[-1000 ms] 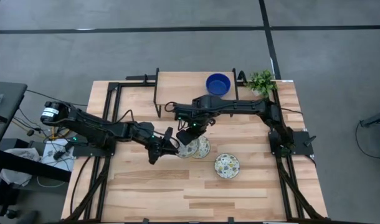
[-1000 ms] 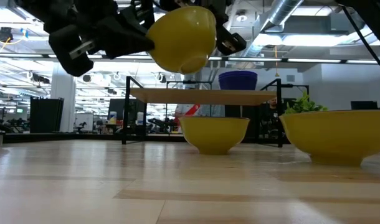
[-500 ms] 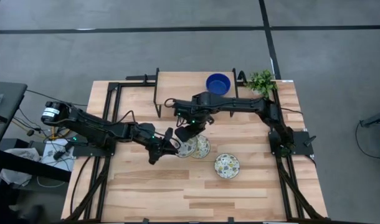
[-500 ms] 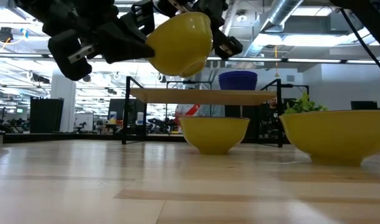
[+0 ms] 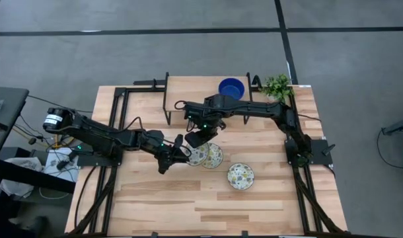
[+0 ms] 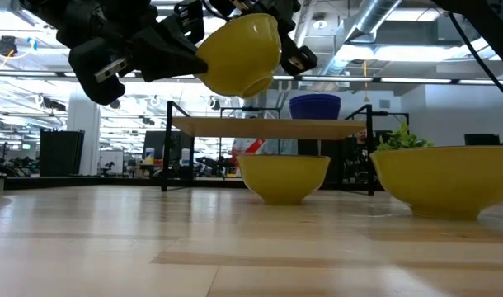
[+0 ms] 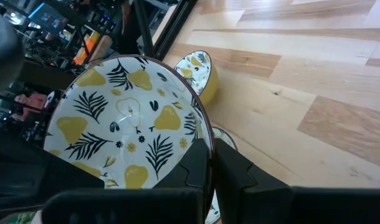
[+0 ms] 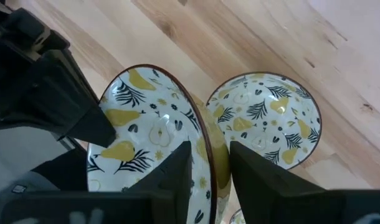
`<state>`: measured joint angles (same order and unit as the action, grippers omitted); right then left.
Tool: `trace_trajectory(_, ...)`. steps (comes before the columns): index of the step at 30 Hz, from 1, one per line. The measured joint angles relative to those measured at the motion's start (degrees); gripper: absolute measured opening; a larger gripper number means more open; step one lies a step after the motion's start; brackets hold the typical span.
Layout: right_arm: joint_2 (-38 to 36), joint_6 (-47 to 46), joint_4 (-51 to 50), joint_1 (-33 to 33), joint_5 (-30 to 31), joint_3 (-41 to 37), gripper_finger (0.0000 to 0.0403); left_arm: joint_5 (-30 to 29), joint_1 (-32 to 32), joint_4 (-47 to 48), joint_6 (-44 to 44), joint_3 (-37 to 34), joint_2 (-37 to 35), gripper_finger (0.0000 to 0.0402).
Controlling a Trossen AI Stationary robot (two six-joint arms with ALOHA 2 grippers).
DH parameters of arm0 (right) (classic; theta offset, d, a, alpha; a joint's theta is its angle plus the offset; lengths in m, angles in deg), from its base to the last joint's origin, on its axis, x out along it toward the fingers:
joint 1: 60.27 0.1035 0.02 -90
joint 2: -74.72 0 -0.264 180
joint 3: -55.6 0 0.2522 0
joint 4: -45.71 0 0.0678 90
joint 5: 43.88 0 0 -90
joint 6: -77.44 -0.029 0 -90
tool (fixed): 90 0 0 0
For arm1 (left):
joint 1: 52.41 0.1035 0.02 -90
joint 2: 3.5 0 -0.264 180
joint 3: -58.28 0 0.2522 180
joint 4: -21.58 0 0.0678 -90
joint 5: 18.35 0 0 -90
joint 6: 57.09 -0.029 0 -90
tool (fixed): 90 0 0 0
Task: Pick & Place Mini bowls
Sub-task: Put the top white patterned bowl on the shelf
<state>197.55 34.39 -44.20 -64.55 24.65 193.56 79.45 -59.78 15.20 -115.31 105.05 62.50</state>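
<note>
**Hand-over of a patterned mini bowl above the surface**

Pale wooden plank surface (image 5: 188, 198), mid-area. The left pincer (image 5: 178, 151), pressed together, pinches the rim of a raised white bowl with yellow pear-and-leaf pattern (image 6: 237, 55). The right pincer (image 5: 196, 137), clamped on the same rim a second ago, has spread and straddles it loosely: the bowl appears to have passed to the left arm. Two matching bowls (image 5: 213, 156) (image 5: 240, 175) rest nearer the right edge; a glossy blue bowl (image 5: 231, 88) sits toward the far edge.

In the high view the right gripper (image 5: 196, 140) covers much of the lifted patterned bowl (image 5: 197, 155). The low view's right edge cuts off the nearest bowl (image 6: 443, 180).
</note>
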Motion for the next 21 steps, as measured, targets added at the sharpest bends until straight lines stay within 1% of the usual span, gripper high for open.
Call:
trace_trajectory(11, 0.1, 0.0, -1.3, -1.1, -3.0, 1.4, 0.0131, -0.2, 0.0, 0.8, 0.0, 0.1, -0.7, 0.0008)
trace_trajectory(21, -0.3, 0.0, -3.1, -1.7, -3.2, 1.5, 0.0143, -0.9, 0.1, 1.3, 0.2, 0.2, -0.9, 0.0008)
